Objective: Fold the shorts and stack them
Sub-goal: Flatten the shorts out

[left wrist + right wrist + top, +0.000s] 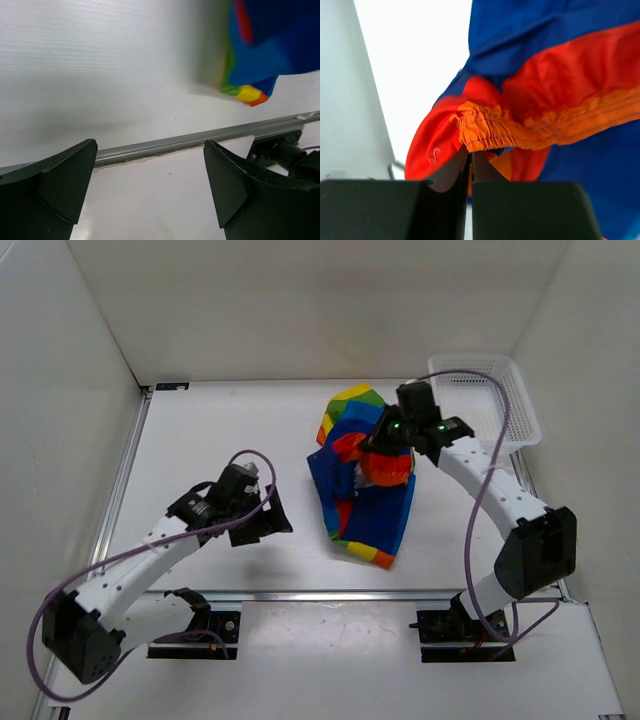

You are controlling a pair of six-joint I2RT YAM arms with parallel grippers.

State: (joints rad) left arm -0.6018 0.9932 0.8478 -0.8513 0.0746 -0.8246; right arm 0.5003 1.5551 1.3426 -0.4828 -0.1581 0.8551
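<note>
A white table [220, 430] with a matte, faintly ribbed surface fills the floor of a white enclosure whose plain walls [300, 300] rise on three sides. A white mesh basket [470, 360] sits at the far right corner of the table and serves here as the reference. A grey metal rail [350, 595] crosses the near side of the table, well apart from the basket, and a second rail runs along the table edge farthest left of the basket. The shorts [375, 515], striped in blue, red, orange, yellow and green, are just left of the basket and slightly nearer the arm bases, bunched into a raised heap with a blue panel spreading toward the rail. The right gripper [471, 162], between the basket and the shorts, has its jaws pressed together on the gathered orange waistband [490, 130], which bulges just above the fingertips. The left gripper [262, 518] is farther left of the basket, beyond the shorts and apart from them; its jaws stand wide with only bare table and rail between them. The left wrist view shows a rainbow hem corner of the shorts casting a soft shadow on the table; contact there cannot be told. A purple cable [490, 470] loops along the right arm beside the basket.
</note>
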